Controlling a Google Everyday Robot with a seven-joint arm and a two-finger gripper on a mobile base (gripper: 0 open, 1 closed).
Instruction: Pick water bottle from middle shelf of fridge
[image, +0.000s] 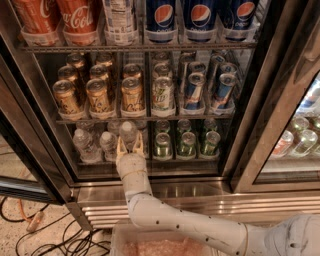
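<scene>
The fridge (250, 125) stands open with a dark inside. Its middle shelf (172, 160) is a thin wire rack with clear water bottles on the left and green cans (186, 144) on the right. My gripper (130, 146) reaches up from below onto this shelf. Its pale fingers (120, 148) hold both sides of one water bottle (128, 133), the rightmost in the front row, which has a white cap. Two more bottles (83, 143) stand just to its left.
Above is a rack of gold and blue cans (132, 95), and higher a rack of Coca-Cola and Pepsi cans (160, 17). A neighbouring cooler (300, 140) is on the right. Black cables (45, 235) lie on the floor at lower left. A steel sill (170, 197) runs below the shelf.
</scene>
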